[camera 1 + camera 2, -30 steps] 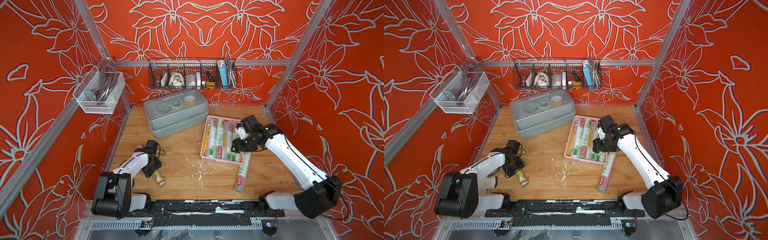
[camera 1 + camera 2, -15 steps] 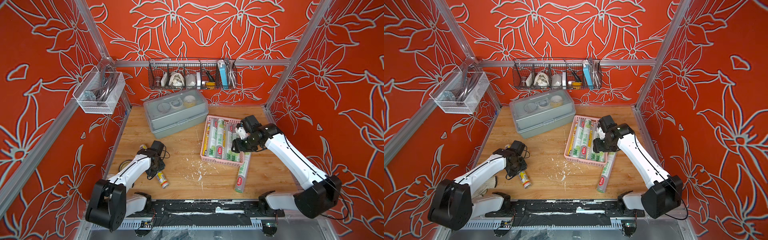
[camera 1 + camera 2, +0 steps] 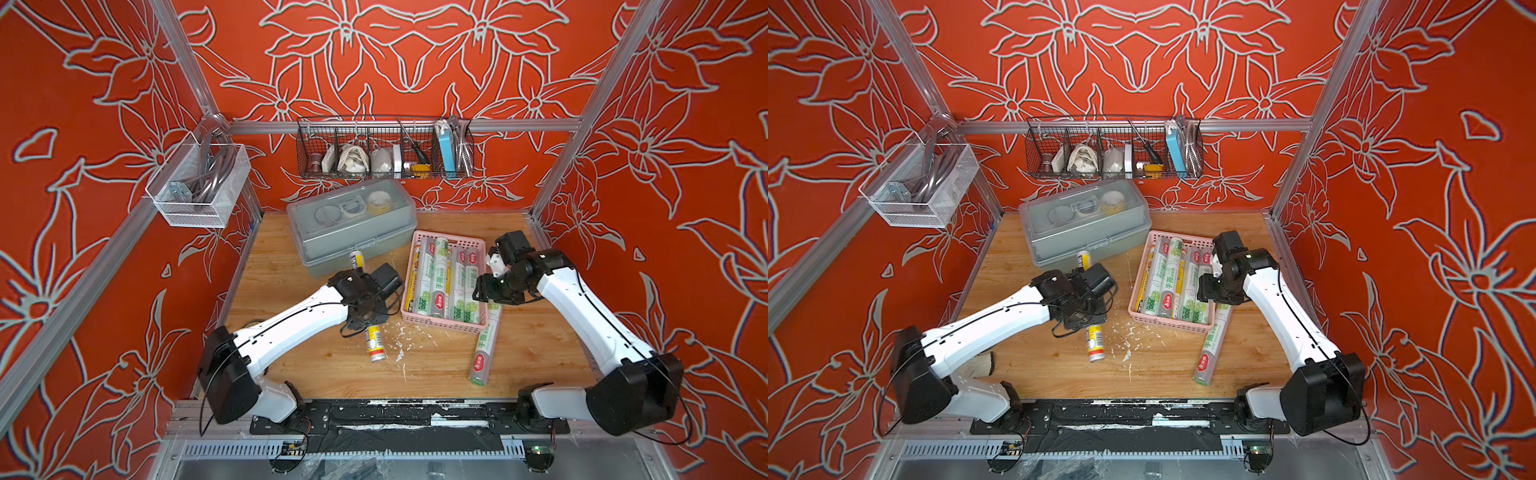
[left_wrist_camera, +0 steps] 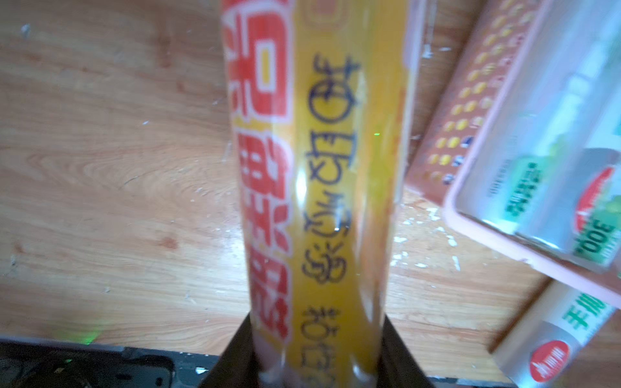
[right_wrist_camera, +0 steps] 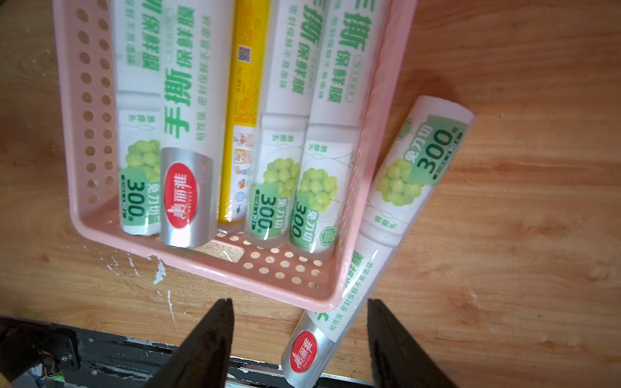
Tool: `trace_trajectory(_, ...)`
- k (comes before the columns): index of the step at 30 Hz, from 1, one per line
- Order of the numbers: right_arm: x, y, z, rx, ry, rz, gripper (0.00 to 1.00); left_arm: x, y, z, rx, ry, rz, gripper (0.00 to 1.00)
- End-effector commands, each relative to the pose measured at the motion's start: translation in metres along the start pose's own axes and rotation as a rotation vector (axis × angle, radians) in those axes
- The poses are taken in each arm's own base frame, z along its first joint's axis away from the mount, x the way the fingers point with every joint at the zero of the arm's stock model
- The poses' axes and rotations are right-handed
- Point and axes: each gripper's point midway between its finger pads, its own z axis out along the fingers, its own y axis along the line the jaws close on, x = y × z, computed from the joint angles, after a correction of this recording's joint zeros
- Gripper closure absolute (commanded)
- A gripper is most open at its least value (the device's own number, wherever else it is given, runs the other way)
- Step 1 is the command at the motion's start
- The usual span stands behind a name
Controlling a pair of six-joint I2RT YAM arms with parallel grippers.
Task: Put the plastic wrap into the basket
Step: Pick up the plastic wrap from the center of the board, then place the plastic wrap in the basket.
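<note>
The pink basket (image 3: 449,242) lies right of the table's centre with several rolls of plastic wrap (image 3: 439,278) side by side in it, white-green ones and two yellow ones. My left gripper (image 3: 366,316) is shut on a yellow roll (image 3: 375,343), just left of the basket. Both ends of this roll stick out past the jaws. In the left wrist view the yellow roll (image 4: 322,168) runs straight out from the left gripper (image 4: 314,336). My right gripper (image 5: 300,304) hangs open over the basket's near right corner. A loose white-green roll (image 3: 484,351) lies on the table, tucked under that corner.
A grey lidded box (image 3: 353,224) stands behind the left gripper, against the back. A black wire basket (image 3: 384,153) hangs on the back wall and a white mesh basket (image 3: 199,187) on the left wall. White flecks (image 3: 399,336) dot the wood.
My left gripper closed on the yellow roll and carried it from the left of the table towards the basket. The right gripper stayed over the basket's corner, jaws slightly narrower.
</note>
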Motion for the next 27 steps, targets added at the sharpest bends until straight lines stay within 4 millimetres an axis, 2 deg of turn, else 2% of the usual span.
trace_trajectory(1, 0.001, -0.005, -0.010, -0.012, -0.041, 0.053, 0.37, -0.012, -0.033, -0.012, -0.028, -0.044, 0.119, 0.68)
trace_trajectory(5, 0.002, -0.019, -0.013, 0.018, -0.051, 0.088, 0.37, -0.027, -0.091, -0.016, -0.013, -0.068, 0.239, 0.68)
trace_trajectory(8, 0.003, -0.029, -0.011, 0.024, -0.056, 0.120, 0.37, -0.035, -0.127, -0.013, 0.019, -0.078, 0.283, 0.67)
trace_trajectory(13, 0.003, -0.044, -0.013, 0.017, -0.082, 0.185, 0.37, -0.047, -0.173, -0.005, 0.085, -0.120, 0.308, 0.67)
trace_trajectory(14, -0.003, -0.045, -0.014, 0.012, -0.116, 0.183, 0.37, -0.049, -0.182, -0.002, 0.099, -0.121, 0.317, 0.67)
trace_trajectory(20, 0.000, -0.052, -0.014, 0.032, -0.110, 0.195, 0.37, -0.062, -0.220, 0.016, 0.150, -0.178, 0.398, 0.67)
trace_trajectory(23, 0.002, -0.053, -0.014, 0.033, -0.108, 0.200, 0.37, -0.067, -0.226, 0.033, 0.165, -0.162, 0.393, 0.66)
trace_trajectory(27, 0.003, -0.055, -0.013, 0.039, -0.103, 0.200, 0.37, -0.063, -0.235, 0.051, 0.175, -0.147, 0.423, 0.66)
